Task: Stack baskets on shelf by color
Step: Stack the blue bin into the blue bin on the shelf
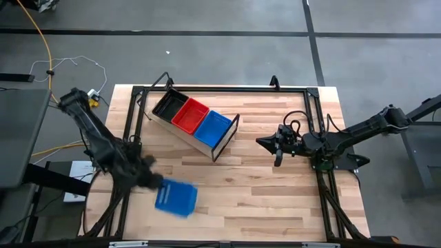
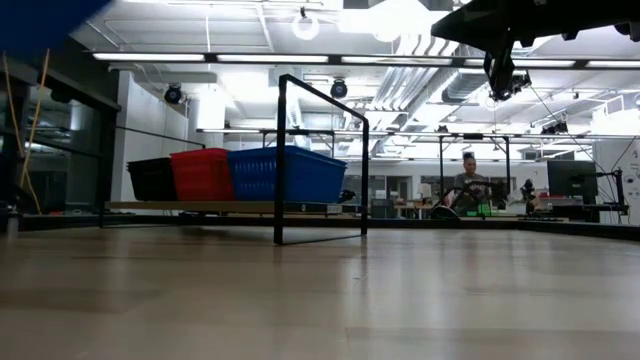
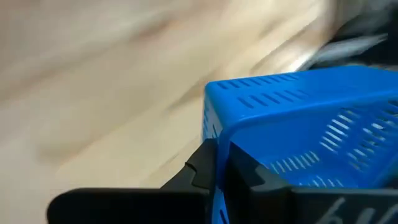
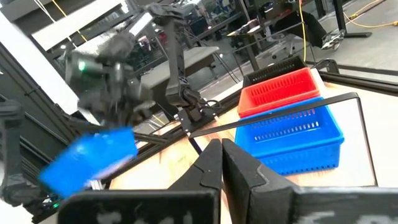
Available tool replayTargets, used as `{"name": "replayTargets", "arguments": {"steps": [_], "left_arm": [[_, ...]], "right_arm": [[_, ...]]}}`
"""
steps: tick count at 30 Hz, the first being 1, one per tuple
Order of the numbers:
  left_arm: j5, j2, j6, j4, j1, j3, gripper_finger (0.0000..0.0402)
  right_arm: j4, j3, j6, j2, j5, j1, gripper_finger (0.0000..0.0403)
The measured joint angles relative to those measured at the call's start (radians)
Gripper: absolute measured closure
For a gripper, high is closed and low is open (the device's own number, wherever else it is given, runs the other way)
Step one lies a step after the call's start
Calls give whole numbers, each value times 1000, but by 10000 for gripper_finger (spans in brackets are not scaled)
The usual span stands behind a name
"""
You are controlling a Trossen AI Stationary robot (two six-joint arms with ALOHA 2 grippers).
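- My left hand (image 1: 153, 182) grips the blue perforated plastic basket (image 1: 176, 198) by its rim.
- The long light-wood shelf (image 1: 180, 133) lies diagonally ahead; the right hand (image 1: 278, 162), clenched empty, waits nearer it.

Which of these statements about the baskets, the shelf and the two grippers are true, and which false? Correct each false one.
1. The left gripper is shut on a loose blue basket. True.
2. The shelf holds two red baskets. False: it holds one black basket, one red basket and one blue basket.
3. The right gripper carries a basket. False: it is shut on nothing.
4. On the shelf the red basket sits between the black and the blue. True.
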Motion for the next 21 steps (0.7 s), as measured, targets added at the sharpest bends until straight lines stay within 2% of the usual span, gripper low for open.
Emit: {"name": "replayTargets", "arguments": {"steps": [2,6,9,11,13,15,18,21], "left_arm": [[-153,-102,6,-58,17,8,400],[-552,-245,-7,-121,73,11,401],[-798,-277,-8,-119,155,11,401],[-915,-264,-25,-115,230,11,401],[-974,-233,-48,-87,312,11,401],[-979,-182,-52,-13,393,11,401],[-931,-82,-7,184,493,11,401],[-877,21,73,398,538,11,401]], "right_arm": [[0,0,0,0,1,0,402],[0,0,4,0,5,0,402],[3,0,4,0,6,0,402],[3,0,4,0,15,0,402],[4,0,7,0,37,0,402],[3,0,15,0,62,0,402],[1,0,26,0,86,0,402],[1,0,27,0,86,0,402]]}}
